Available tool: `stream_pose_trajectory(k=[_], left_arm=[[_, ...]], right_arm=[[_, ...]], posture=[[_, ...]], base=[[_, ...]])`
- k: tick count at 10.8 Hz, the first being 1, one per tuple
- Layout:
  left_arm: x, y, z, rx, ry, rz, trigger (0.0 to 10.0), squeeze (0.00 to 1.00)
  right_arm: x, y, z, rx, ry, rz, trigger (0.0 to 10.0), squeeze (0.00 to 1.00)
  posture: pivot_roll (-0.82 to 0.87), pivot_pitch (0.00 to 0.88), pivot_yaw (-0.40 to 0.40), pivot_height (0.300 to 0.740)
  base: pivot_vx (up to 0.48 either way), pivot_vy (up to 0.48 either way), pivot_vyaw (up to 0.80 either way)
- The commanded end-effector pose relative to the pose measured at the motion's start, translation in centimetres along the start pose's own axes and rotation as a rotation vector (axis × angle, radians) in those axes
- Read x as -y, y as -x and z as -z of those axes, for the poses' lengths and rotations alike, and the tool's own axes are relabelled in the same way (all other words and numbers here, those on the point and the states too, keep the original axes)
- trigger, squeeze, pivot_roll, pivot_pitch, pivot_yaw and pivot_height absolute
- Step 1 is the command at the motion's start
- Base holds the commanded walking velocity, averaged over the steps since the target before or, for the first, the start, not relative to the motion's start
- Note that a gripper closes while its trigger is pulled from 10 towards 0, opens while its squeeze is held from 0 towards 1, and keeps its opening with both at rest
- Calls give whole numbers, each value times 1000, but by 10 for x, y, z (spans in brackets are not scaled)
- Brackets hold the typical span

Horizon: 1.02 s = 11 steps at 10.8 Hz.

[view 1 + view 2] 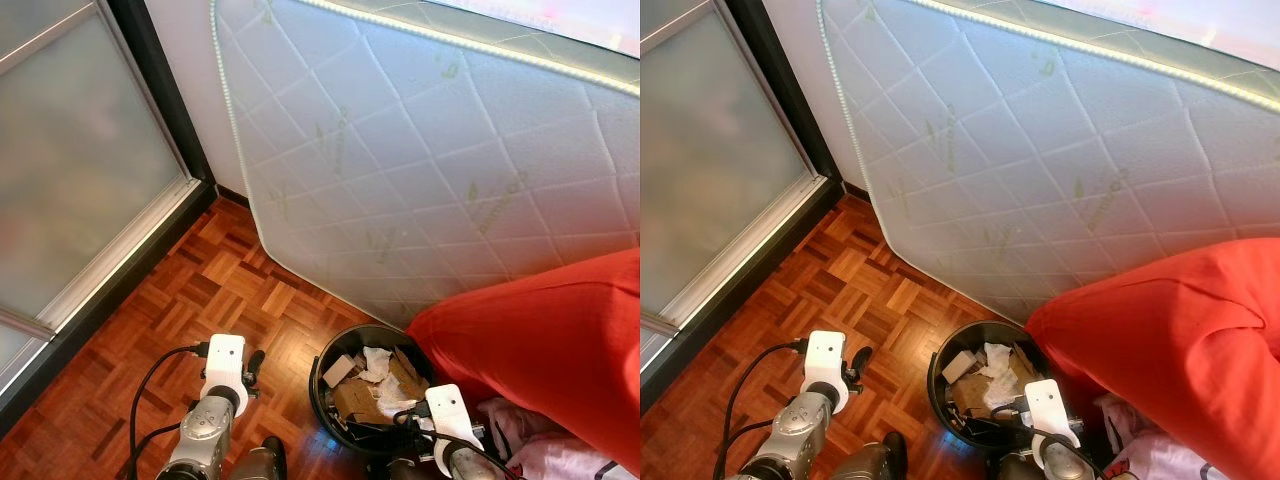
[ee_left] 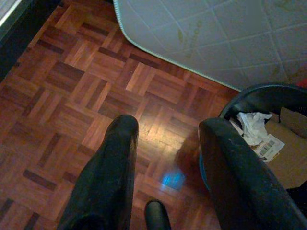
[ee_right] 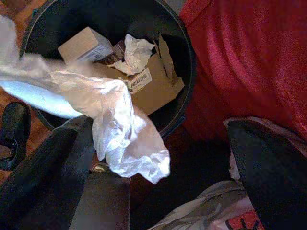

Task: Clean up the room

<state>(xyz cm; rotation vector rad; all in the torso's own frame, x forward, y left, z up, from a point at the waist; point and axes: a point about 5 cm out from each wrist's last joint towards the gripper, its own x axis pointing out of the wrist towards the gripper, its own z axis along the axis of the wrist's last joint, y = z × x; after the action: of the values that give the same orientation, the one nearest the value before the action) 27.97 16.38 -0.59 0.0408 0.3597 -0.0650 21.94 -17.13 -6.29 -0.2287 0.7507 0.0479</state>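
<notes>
Directly beneath the right gripper sits one round black bin on the wood floor, against a white mattress and a red cushion. Its fingers are spread wide, and a crumpled white plastic wrapper hangs off one finger above the bin. Inside lie one small box, flattened cardboard and a paper wad. The left gripper, jaws apart and empty, hovers over the floor beside the bin.

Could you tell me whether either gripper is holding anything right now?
No: the left gripper is open and empty, and crumpled white plastic merely hangs beside the open right gripper.
</notes>
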Motion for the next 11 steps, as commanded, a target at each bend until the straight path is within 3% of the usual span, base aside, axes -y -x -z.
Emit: stream_pose_trajectory(k=[1, 5, 6, 7, 8, 9, 11], left_arm=[[0, 5, 12, -51, -6, 10, 10000, 0], [0, 4, 11, -47, -4, 6, 10000, 0], [0, 4, 10, -47, -5, 7, 10000, 0], [1, 4, 10, -47, -5, 7, 10000, 0], [1, 4, 10, -47, -6, 7, 10000, 0], [1, 4, 10, -47, -5, 5, 10000, 0], [1, 3, 9, -46, -5, 5, 10000, 0]], right_arm=[[-3, 3, 12, -43, -7, -11, 10000, 1000], [-5, 2, 6, -10, -81, -35, 10000, 1000], [-5, 2, 5, -6, -101, -37, 10000, 820], [-5, 1, 3, -9, -121, -37, 10000, 0], [-6, 1, 3, -12, -127, -42, 10000, 0], [-6, 1, 3, -14, -142, -49, 10000, 1000], [-7, 1, 8, -61, -144, -69, 10000, 1000]], posture=[[180, 276, 1, 740], [179, 272, -1, 740], [177, 271, -1, 740], [178, 269, -1, 740], [179, 269, -2, 740], [180, 267, -3, 740], [180, 266, -4, 740]], base=[[0, 0, 0], [0, 0, 0], [0, 0, 0], [0, 0, 0], [0, 0, 0], [0, 0, 0], [0, 0, 0]])
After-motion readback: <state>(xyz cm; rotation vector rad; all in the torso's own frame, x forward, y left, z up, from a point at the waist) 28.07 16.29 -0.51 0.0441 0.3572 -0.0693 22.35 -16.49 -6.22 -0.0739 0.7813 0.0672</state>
